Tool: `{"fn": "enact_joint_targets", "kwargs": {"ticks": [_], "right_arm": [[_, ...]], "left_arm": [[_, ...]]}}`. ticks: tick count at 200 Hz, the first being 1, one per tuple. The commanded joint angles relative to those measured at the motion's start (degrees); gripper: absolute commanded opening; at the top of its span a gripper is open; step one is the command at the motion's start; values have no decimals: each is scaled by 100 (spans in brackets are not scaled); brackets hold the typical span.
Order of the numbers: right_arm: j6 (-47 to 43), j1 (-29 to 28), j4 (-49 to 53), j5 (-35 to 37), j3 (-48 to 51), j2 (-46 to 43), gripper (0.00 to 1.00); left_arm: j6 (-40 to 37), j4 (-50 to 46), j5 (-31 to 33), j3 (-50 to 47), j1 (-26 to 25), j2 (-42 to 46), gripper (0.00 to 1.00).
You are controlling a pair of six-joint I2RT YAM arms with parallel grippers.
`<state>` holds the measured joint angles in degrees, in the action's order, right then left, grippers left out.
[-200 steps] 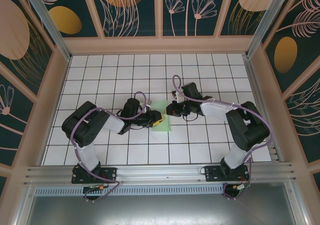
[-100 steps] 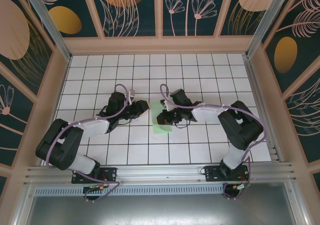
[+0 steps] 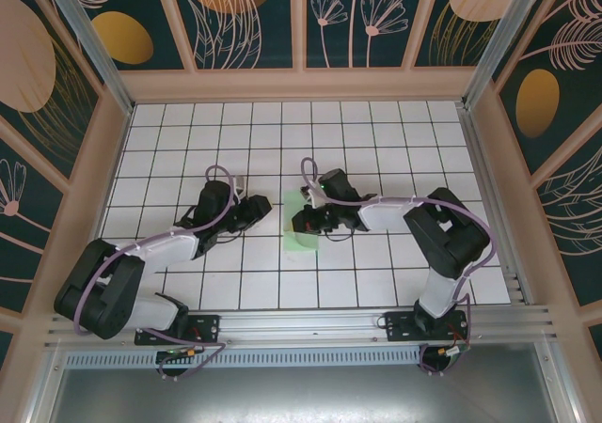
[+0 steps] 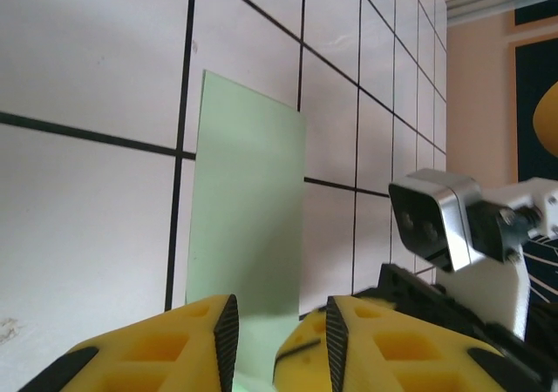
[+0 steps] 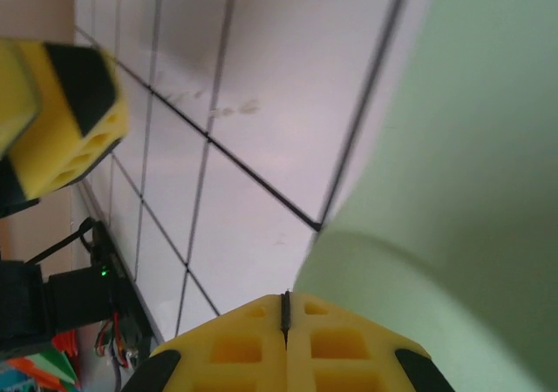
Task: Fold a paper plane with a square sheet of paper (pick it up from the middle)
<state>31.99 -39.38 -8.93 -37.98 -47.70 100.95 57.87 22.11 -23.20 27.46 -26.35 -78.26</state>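
The left arm (image 3: 141, 254) reaches from its base at the near left across the white tiled bench (image 3: 376, 141) toward the middle. Its left hand (image 3: 263, 210) lies low over the tiles just left of the sheet of paper (image 3: 306, 242), apart from it. In the left wrist view the left hand (image 4: 279, 322) is open, its two yellow fingers (image 4: 174, 348) spread, with pale green paper showing in the gap between them.

The sheet of paper (image 4: 248, 209) lies near the middle of the bench as a narrow pale green strip, its long sides running near to far across the black grid lines. Its far part lies flat on the tiles.

The right hand (image 3: 296, 222) sits over the left edge of the sheet, about halfway along it. In the right wrist view the right hand (image 5: 284, 322) is closed, its yellow fingers (image 5: 349, 357) pressed together along a thin seam. The sheet of paper (image 5: 471, 148) bulges up in a rounded curl that runs into those fingers, so it appears pinched there. The right arm (image 3: 442, 244) bends in from the near right.
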Motion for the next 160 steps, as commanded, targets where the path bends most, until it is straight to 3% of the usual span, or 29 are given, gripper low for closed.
{"fn": "enact_joint_targets", "kwargs": {"ticks": [1,79,160], "right_arm": [[85,215,-171,240,266,-291,0],[-413,617,197,431,247,-283,0],[-896,773,514,458,-102,-2,0]], "left_arm": [[-143,230,-293,-93,-43,-119,35],[141,957,-621,180,-705,-957,30],[383,1427,-882,660,-1020,-1655,27]]}}
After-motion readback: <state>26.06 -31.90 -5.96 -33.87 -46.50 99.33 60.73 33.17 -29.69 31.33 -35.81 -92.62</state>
